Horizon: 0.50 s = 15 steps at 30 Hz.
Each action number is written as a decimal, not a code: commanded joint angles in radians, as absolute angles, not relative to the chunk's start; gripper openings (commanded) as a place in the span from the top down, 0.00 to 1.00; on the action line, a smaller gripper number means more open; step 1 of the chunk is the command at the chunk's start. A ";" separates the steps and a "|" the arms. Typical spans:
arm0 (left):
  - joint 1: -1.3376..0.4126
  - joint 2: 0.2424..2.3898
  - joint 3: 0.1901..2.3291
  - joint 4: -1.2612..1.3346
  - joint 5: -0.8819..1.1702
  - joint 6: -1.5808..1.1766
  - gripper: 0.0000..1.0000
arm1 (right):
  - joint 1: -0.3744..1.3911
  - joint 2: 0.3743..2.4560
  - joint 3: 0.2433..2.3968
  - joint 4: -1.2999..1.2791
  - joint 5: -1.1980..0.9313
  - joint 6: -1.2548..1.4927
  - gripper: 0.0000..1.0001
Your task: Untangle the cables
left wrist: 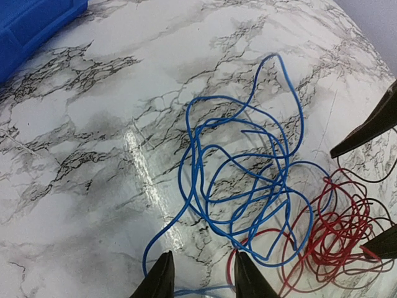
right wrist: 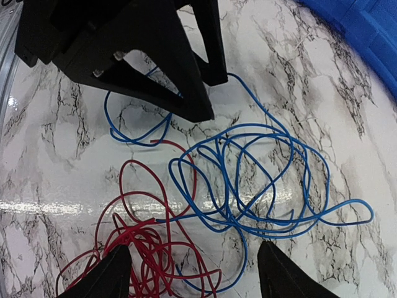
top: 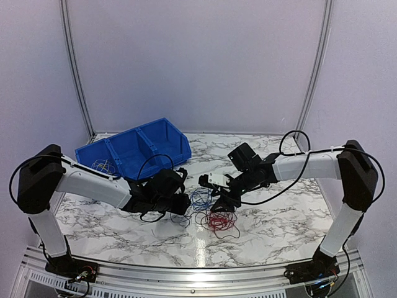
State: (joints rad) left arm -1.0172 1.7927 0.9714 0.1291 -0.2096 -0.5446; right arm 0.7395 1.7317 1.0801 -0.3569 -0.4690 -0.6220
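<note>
Black fingers (right wrist: 115,276) of my right gripper (right wrist: 193,248) stand wide apart astride the red cable (right wrist: 139,245), apparently to lift it. My left gripper (left wrist: 201,273), narrowly parted, brackets the blue cable (left wrist: 248,186) by its tail, apparently as an anchor. Both cables overlap on the marble table (top: 279,217).

I read no text, label, brand or number on anything in my three views.
</note>
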 commanded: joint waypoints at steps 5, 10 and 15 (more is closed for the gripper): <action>-1.006 1.825 1.016 0.063 -0.279 -0.566 0.66 | 0.751 1.778 1.114 -0.370 -0.456 -0.630 0.30; -1.006 1.735 1.011 0.042 -0.250 -0.523 0.73 | 0.752 1.801 1.119 -0.376 -0.448 -0.638 0.32; -0.966 1.709 1.005 0.004 -0.306 -0.503 0.51 | 0.753 1.819 1.116 -0.364 -0.446 -0.639 0.33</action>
State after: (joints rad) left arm -1.0058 1.7477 0.9863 0.0536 -0.2619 -0.5293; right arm 0.7425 1.7985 1.0824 -0.3634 -0.4576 -0.6300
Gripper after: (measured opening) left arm 0.404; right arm 0.678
